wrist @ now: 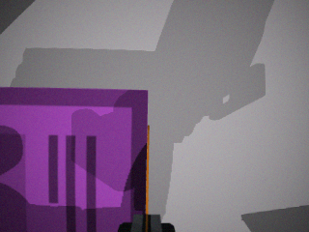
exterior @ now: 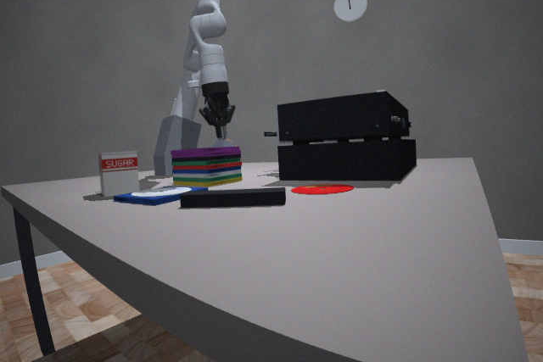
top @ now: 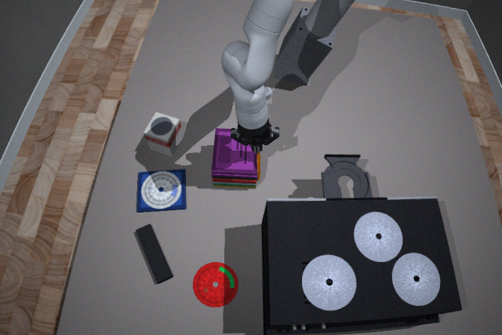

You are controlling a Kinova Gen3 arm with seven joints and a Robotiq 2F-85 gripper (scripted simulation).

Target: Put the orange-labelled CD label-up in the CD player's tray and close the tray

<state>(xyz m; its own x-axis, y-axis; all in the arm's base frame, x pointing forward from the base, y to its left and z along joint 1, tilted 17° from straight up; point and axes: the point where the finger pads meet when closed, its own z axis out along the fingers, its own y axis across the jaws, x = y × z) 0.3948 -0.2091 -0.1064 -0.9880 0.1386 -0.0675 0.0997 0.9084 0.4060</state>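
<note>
My gripper (top: 257, 149) is shut on the orange-labelled CD (top: 258, 164), gripping its edge. The CD hangs on edge, upright, just off the right side of a stack of CD cases (top: 235, 159) with a purple case on top. In the wrist view the CD (wrist: 147, 169) is a thin orange line running up from my fingertips beside the purple case (wrist: 72, 159). The black CD player (top: 356, 258) stands at the front right. Its tray (top: 347, 179) is slid out toward the back, with the round recess empty.
Three silver discs (top: 377, 236) lie on the player's top. A sugar box (top: 161, 132), a blue case holding a silver disc (top: 162, 192), a black bar (top: 153, 253) and a red CD (top: 215, 280) lie to the left. The arm's base (top: 302, 51) stands behind.
</note>
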